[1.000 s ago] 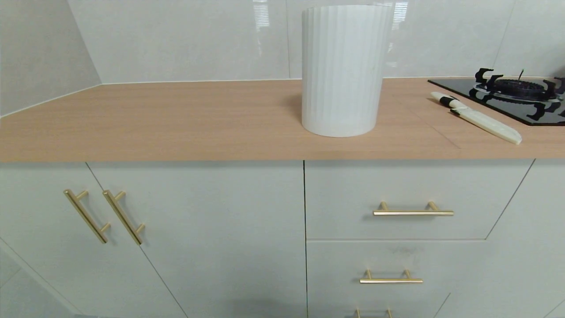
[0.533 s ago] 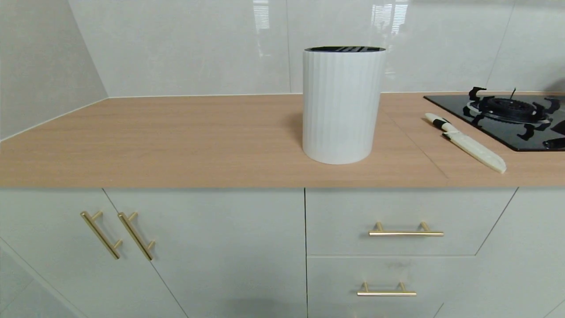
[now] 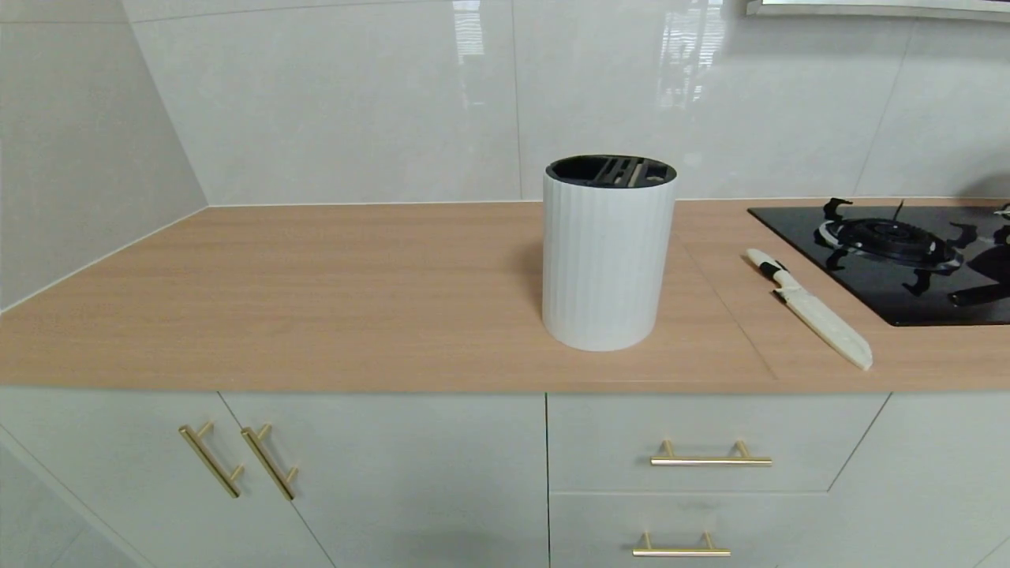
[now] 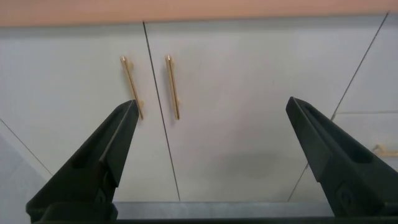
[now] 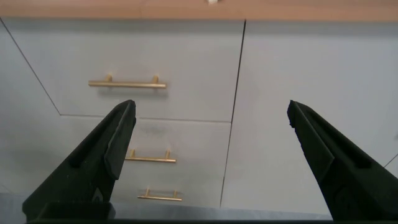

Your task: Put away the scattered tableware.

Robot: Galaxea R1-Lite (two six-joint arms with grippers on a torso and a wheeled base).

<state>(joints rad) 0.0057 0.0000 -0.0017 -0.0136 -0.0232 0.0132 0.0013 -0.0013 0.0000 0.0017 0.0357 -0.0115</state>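
Observation:
A white ribbed knife holder (image 3: 607, 256) with a black slotted top stands upright on the wooden counter (image 3: 355, 292), near its front edge. To its right lies a white knife (image 3: 813, 310) with a black band on its handle, flat on the counter beside the stove. My left gripper (image 4: 211, 112) is open below counter height, facing the cabinet doors. My right gripper (image 5: 211, 112) is open too, facing the drawer fronts.
A black gas hob (image 3: 892, 252) with a burner sits at the counter's right end. Tiled walls close the back and left. Below are cabinet doors with gold handles (image 3: 237, 465) and drawers with gold handles (image 3: 710, 459).
The whole head picture has shifted downward, so the camera has risen; the holder's slotted top has come into sight. The holder and the knife have not moved on the counter.

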